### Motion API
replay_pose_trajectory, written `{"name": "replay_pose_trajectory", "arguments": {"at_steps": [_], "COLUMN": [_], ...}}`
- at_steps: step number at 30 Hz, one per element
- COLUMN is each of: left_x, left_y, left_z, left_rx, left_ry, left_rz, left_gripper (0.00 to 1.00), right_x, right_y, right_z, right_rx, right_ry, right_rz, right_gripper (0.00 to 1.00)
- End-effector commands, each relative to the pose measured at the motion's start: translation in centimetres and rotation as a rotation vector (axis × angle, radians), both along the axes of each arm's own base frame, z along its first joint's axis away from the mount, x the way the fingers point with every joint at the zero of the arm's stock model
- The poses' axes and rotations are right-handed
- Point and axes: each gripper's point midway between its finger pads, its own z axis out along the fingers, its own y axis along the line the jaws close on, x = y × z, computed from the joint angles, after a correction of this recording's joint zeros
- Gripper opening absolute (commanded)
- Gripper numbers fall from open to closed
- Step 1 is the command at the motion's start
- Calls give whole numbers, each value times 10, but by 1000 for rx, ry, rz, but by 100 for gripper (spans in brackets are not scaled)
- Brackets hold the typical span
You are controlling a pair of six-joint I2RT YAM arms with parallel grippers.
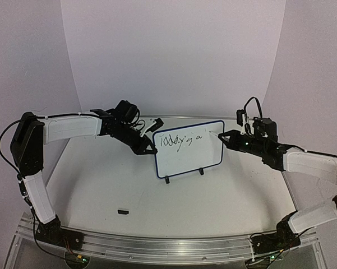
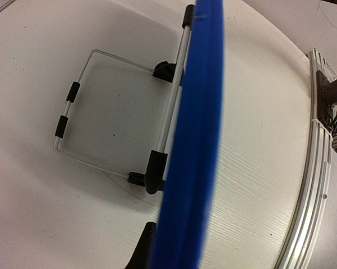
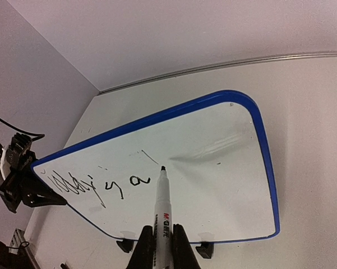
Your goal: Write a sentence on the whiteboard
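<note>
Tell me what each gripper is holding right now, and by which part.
The right gripper holds the marker by the rear of its barrel, tip toward the whiteboard. The left gripper pinches the whiteboard's left edge rim.

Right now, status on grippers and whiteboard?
Left gripper shut on whiteboard edge. Right gripper shut on marker, tip at whiteboard. Sentence: "Today is a". Nothing blocking the marker.
</note>
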Motion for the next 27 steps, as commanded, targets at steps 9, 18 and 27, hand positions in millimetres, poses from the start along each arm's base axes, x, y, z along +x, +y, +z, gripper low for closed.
{"name": "replay_pose_trajectory", "arguments": {"at_steps": [9, 18, 27], "left_x": [7, 7, 7], "left_y": [1, 1, 1], "left_z": [8, 8, 7], "left_rx": [32, 33, 34], "left_ry": [-53, -53, -54], "left_rz": [8, 10, 9], "left_gripper": [0, 0, 0], "right_x": [19, 21, 19], "right_y": [3, 7, 14], "right_z": [28, 34, 20], "right_rx": [26, 43, 44], "right_ry": [-77, -87, -47], "right_rz": [-2, 22, 59], "right_gripper": [0, 0, 0]}}
